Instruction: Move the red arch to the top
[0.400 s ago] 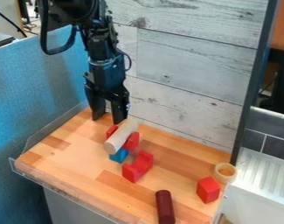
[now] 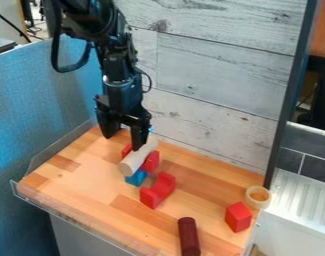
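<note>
The black gripper (image 2: 122, 142) hangs at the upper left of the table with its two fingers spread apart and nothing held between them. Its right fingertip is close to the back end of a pale wooden cylinder (image 2: 138, 157). That cylinder lies across a red piece (image 2: 150, 162), with a blue block (image 2: 136, 177) below. In front of this stack, a red arch (image 2: 158, 190) rests on the table, its notch facing up and left; it is apart from the gripper.
A dark red cylinder (image 2: 189, 237) lies near the front edge. At the right are a red block (image 2: 238, 217) and a round wooden ring (image 2: 258, 197). A clear rim (image 2: 78, 222) borders the wooden table (image 2: 78, 185), and a plank wall stands behind.
The gripper has come slightly lower, its right fingertip now nearer the pale cylinder. The blocks have not moved.
</note>
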